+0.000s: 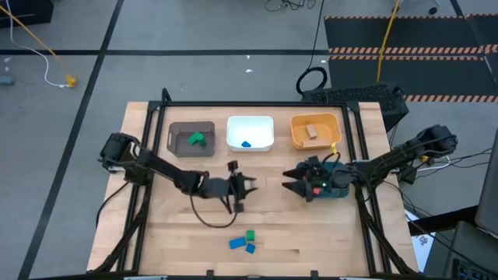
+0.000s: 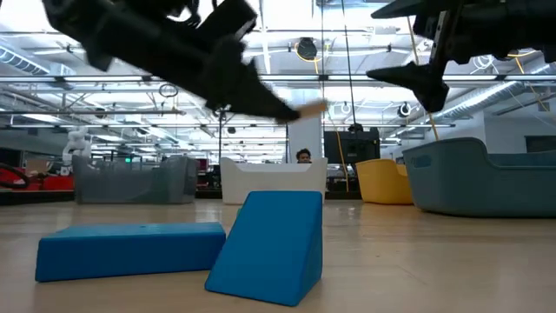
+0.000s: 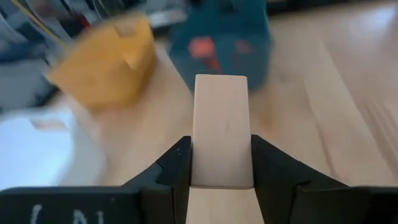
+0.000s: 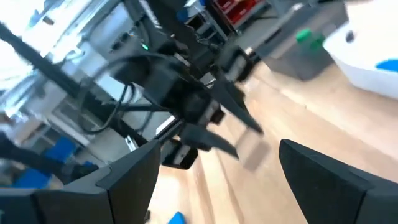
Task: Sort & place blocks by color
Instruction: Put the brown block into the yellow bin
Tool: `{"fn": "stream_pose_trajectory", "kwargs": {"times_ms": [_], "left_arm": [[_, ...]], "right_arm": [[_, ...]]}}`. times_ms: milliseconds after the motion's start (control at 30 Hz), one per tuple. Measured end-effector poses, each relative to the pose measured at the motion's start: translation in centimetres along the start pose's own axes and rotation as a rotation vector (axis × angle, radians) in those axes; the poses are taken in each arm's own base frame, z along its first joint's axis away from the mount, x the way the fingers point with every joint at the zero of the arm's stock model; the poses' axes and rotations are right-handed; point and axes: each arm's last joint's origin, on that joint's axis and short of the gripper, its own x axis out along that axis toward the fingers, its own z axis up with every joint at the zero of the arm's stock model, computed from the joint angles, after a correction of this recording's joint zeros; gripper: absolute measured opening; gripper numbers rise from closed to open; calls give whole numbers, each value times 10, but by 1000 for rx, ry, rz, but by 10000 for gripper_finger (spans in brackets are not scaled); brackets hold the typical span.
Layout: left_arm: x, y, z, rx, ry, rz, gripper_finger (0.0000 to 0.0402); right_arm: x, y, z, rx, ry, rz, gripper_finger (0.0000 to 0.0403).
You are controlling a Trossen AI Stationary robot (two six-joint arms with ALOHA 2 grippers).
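While the pale wooden table carries everything, four bins line its far side: a brown bin with green pieces, a white bin with a blue piece, an orange bin with two natural wood pieces, and a teal bin under the right arm, so each colour seems to have its own home. Above mid-table, the left gripper pinches a pale natural-wood bar block between its fingers, raised off the surface, probably bound for the orange bin. Beside the teal bin hangs the right gripper, fingers spread and empty. Near the front edge lie two blue blocks and one green block, still unsorted.
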Motion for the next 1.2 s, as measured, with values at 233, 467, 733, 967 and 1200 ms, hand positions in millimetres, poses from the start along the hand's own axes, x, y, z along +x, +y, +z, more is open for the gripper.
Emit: {"fn": "stream_pose_trajectory", "kwargs": {"times_ms": [233,467,733,967,1200], "left_arm": [[11,23,18,21,-118,22,132],[19,34,37,58,-119,56,132],[25,48,39,45,-86,90,132],[28,59,41,67,-115,126,132],[31,68,48,63,-125,145,132]], "right_arm": [[4,-14,5,142,11,-82,318],[7,-26,15,172,-5,-111,318],[9,-31,25,122,-56,-117,318],[10,-35,29,122,-50,-106,318],[11,-35,37,109,-102,-85,318]]}}
